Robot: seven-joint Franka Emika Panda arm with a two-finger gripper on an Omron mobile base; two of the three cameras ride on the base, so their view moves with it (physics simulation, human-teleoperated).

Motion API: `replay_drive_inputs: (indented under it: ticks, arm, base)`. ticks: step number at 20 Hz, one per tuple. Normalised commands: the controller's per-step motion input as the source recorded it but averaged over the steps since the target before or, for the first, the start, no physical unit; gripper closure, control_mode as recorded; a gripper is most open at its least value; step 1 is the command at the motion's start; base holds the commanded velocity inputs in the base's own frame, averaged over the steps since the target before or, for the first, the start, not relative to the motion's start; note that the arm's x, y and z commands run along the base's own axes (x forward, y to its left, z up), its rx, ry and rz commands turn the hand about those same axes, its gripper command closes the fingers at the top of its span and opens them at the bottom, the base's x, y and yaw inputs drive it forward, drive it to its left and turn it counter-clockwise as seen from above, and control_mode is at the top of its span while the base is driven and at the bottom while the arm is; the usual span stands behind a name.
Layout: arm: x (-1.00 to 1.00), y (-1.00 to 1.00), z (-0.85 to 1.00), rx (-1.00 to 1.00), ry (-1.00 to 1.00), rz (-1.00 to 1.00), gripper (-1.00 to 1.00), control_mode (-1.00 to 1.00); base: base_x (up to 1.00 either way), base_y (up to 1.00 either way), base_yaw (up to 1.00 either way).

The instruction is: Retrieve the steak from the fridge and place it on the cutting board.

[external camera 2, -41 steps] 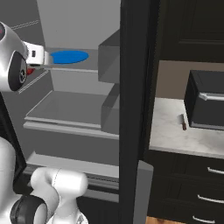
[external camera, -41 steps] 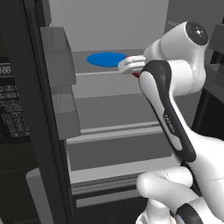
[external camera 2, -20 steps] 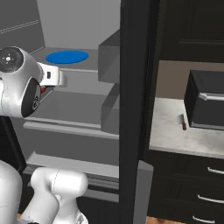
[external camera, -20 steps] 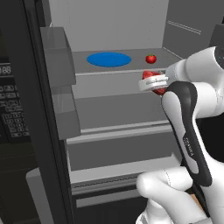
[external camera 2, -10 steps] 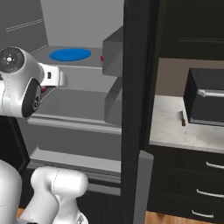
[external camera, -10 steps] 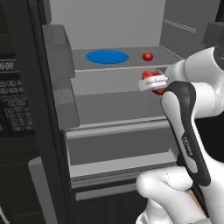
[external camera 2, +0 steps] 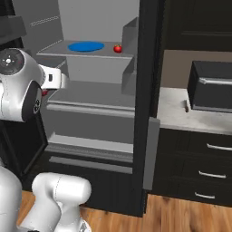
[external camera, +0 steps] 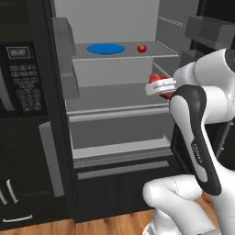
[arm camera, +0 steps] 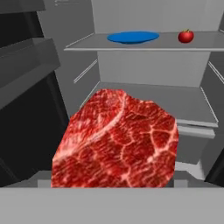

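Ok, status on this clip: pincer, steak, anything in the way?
Pincer shut on steak, held in front of open fridge. Blue plate and tomato sit on upper shelf. Cutting board unsighted.

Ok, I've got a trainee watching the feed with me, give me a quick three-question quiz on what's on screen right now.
1. True or false: the steak lies on the fridge shelf beside the blue plate.
2. Multiple choice: what shares the upper shelf with the blue plate? A) a tomato B) a cutting board C) a bottle
3. Short answer: what stands on the counter to the right of the fridge?

Key:
1. False. The steak is held up at the gripper, out in front of the shelves, and fills the middle of the hand view.
2. A, the tomato, to the right of the plate.
3. The black toaster oven.
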Motion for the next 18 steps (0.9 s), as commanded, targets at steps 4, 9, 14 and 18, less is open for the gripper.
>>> replay_drive_inputs:
  ticks: [4, 9, 14, 18]
  arm:
    - [0.00, 0.00, 0.00, 0.00, 0.00, 0.00, 1.00, 1.00]
    - [0.00, 0.00, 0.00, 0.00, 0.00, 0.00, 1.00, 1.00]
    - [0.00, 0.00, 0.00, 0.00, 0.00, 0.00, 1.00, 1.00]
    - [0.00, 0.00, 0.00, 0.00, 0.00, 0.00, 1.00, 1.00]
  base:
    - [-0.66, -0.06, 0.00]
    - [-0.49, -0.17, 0.00]
    - [-0.27, -0.39, 0.00]
    - [-0.27, -0.51, 0.00]
